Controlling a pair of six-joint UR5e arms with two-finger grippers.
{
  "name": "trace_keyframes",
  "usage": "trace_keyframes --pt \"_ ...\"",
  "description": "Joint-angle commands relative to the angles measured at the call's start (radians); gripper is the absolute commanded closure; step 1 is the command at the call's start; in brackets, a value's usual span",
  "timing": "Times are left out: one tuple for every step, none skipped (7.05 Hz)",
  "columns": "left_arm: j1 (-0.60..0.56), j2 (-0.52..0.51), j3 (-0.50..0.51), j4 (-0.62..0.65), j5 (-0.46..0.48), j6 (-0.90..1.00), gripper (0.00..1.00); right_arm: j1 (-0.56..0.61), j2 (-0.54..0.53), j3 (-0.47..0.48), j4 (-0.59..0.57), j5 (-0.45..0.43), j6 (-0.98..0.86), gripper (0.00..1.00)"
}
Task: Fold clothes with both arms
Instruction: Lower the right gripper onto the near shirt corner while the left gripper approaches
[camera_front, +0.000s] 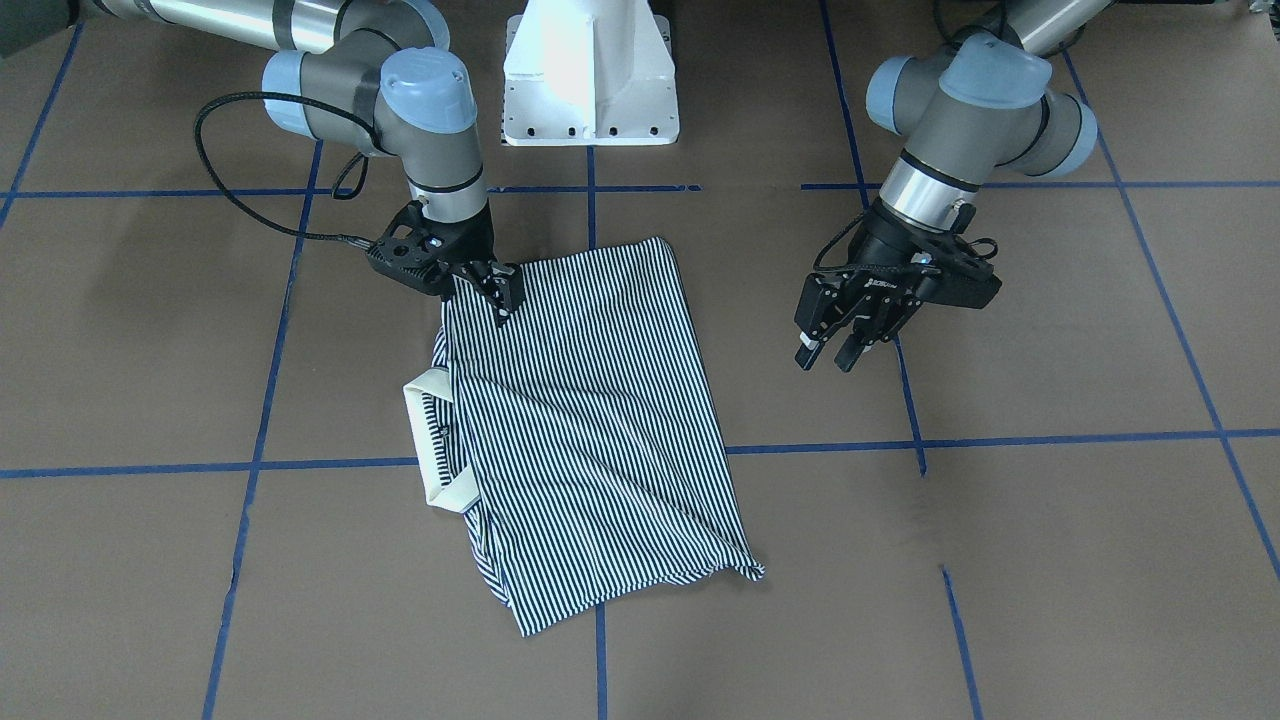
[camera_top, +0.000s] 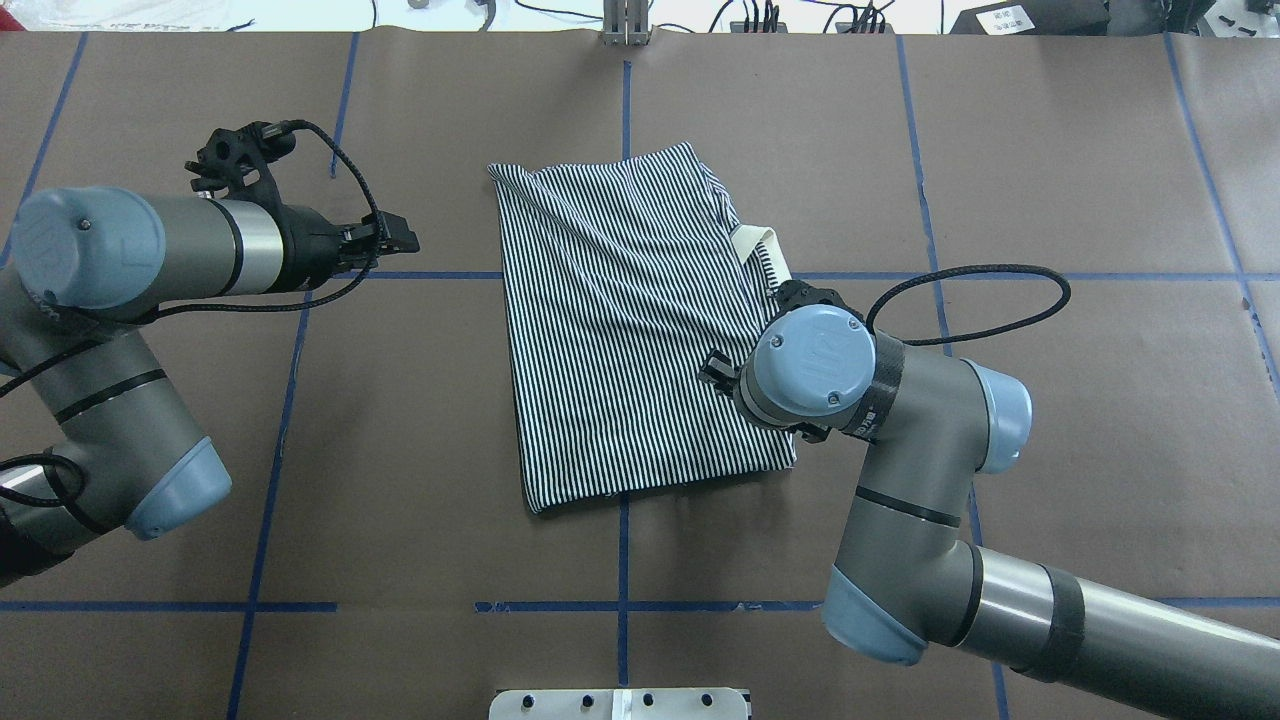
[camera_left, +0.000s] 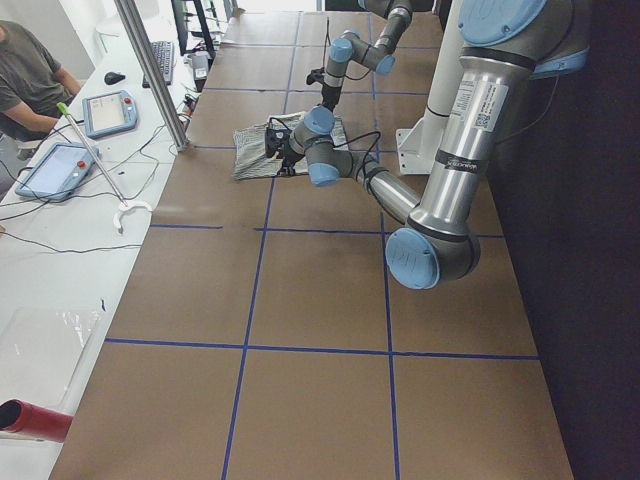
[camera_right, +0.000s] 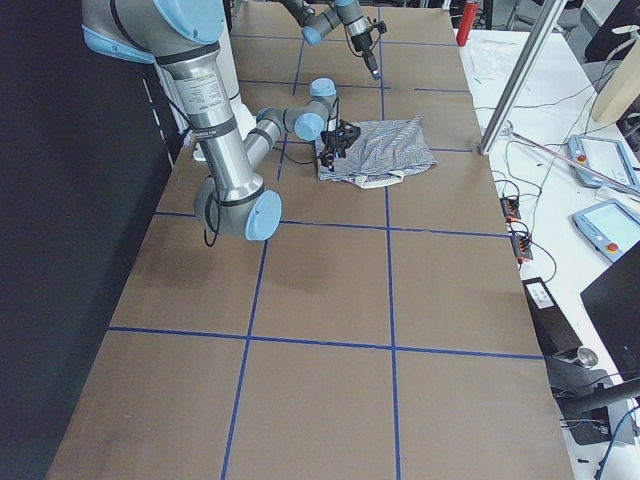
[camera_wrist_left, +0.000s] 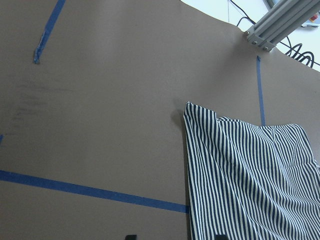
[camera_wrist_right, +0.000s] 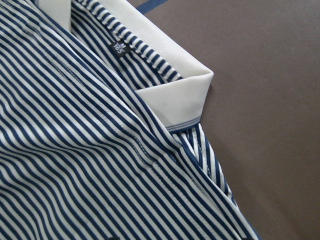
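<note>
While the right hand (camera_front: 505, 300) sits on the near corner of the polo shirt (camera_front: 600, 420) with fingers wide open, it's not clamped on cloth. Left hand (camera_front: 825, 360) hovers off to the side, fingers spread, holding nothing. Shirt lies mid-tabletop (camera_front: 1000, 560), already a rough rectangle, collar (camera_front: 430, 440) poking out on the robot's right. Far corner (camera_front: 745, 570) ragged. Likely one final fold or a tidy-up left.

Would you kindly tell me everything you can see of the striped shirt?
The shirt is soft fabric with thin navy-and-white stripes and a plain cream collar. It lies folded into a creased rough rectangle on the brown table, collar sticking out on the robot's right. The right pincer is at its near right corner.
</note>
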Motion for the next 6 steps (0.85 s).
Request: trace_keyframes --pt "0.000 0.000 -0.003 0.001 0.001 -0.001 0.39 -0.020 -0.009 0.001 -0.002 0.002 0.014 0.15" --pt "-0.001 0.000 -0.003 0.001 0.001 -0.001 0.39 -0.024 -0.019 0.002 -0.002 0.002 0.016 0.15" --pt "0.000 0.000 -0.001 0.001 0.001 -0.001 0.39 -0.025 -0.038 0.022 -0.002 0.003 0.016 0.17" --pt "0.000 0.000 -0.001 0.001 0.001 -0.001 0.39 -0.028 -0.059 0.050 -0.002 0.006 0.016 0.18" --pt "0.000 0.000 -0.001 0.001 0.001 -0.001 0.39 -0.040 -0.065 0.051 -0.002 0.005 0.016 0.19" --pt "0.000 0.000 0.002 0.001 0.001 -0.001 0.39 -0.051 -0.062 0.045 -0.001 0.003 0.017 0.21"
